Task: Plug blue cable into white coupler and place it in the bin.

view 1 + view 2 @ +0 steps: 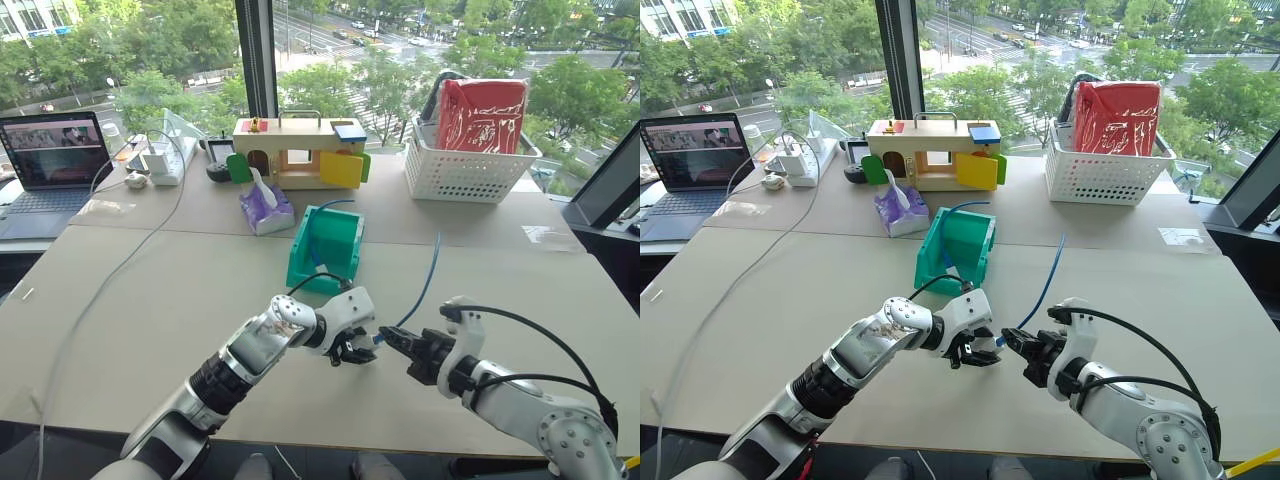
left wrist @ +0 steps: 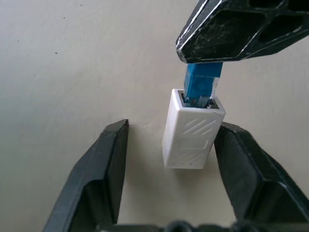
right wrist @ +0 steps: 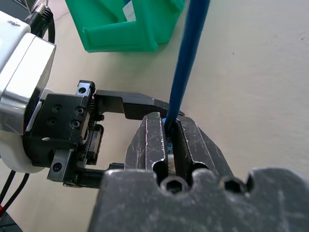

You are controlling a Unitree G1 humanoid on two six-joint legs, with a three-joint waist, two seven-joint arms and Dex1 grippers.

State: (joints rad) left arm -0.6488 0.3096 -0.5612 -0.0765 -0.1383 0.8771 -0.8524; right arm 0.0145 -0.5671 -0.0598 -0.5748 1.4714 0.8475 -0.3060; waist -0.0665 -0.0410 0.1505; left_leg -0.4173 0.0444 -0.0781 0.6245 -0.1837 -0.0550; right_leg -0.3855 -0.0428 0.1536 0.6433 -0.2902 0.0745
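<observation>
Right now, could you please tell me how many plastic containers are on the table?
2: a teal-green plastic bin at the table's middle, and a white lattice plastic basket at the far right. Others may be hidden.

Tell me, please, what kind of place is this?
Probably an upper-floor office or lab used for testing: a large window overlooks trees and streets below, and the table holds a laptop, a white basket and a toy house.

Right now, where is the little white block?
The white coupler hangs on the blue cable plug, between the left gripper's open fingers, just in front of the bin.
</observation>
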